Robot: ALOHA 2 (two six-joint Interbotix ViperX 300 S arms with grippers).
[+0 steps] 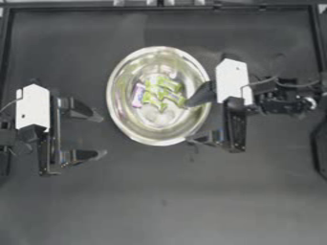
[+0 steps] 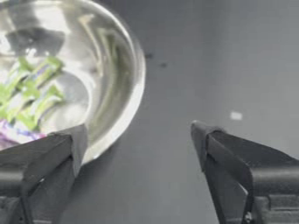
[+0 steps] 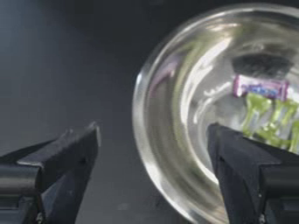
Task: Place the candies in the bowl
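Note:
The shiny silver bowl (image 1: pixel 120 122) sits mid-table. Inside it lie several yellow-green candies (image 1: pixel 163 93) in a heap, with one pink-purple candy (image 1: pixel 137 94) on their left. My right gripper (image 1: pixel 190 121) is open at the bowl's right rim: one jaw reaches over the rim near the green candies, the other stays outside the bowl, and nothing is held. In the right wrist view the pink candy (image 3: pixel 261 87) and green candies (image 3: pixel 271 120) lie within the bowl (image 3: pixel 143 131). My left gripper (image 1: pixel 97 135) is open and empty, left of the bowl and apart from it.
The left wrist view shows the bowl's rim (image 2: pixel 131 105) and the candies (image 2: pixel 29 96) beyond one jaw, with dark table (image 2: pixel 222 65) beside it. The table's raised border (image 1: pixel 159 7) runs along the far edge.

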